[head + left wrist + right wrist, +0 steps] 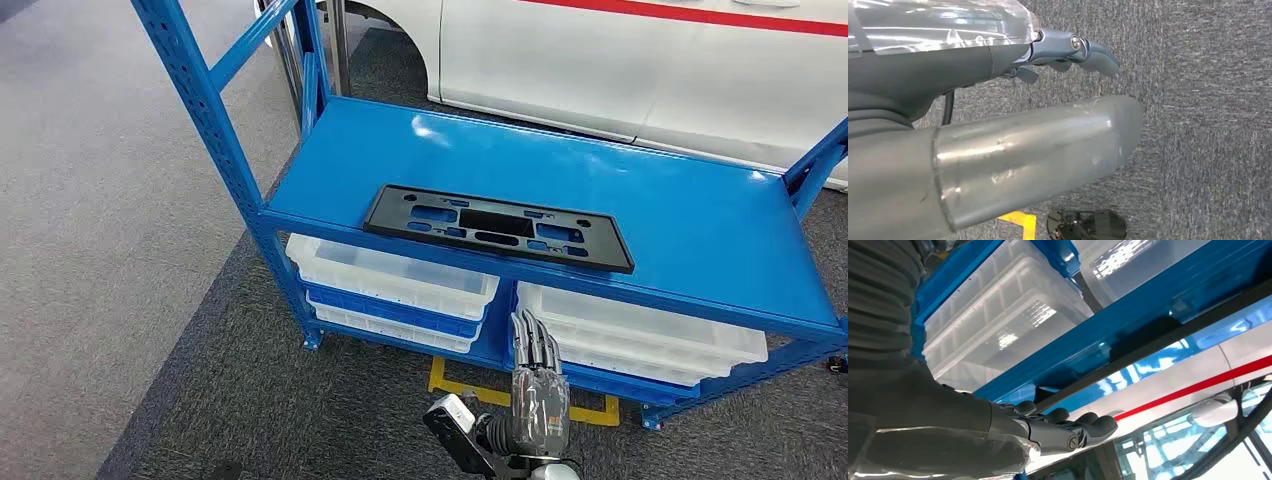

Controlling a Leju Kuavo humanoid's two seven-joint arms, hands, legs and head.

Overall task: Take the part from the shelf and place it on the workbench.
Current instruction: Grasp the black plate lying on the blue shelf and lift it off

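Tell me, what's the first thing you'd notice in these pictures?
A flat black plastic part lies near the front edge of a bright blue shelf. Clear plastic bins sit on the level underneath, and a white car with a red stripe is parked behind. Lower down, in front of the shelf, one robot hand points its fingers up toward the part, holding nothing.

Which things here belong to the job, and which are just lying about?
Job:
- black part lying on the blue shelf
- right robot hand, empty, raised below the shelf's front edge

Lying about:
- clear bins on the lower level
- white car behind
- yellow floor marking
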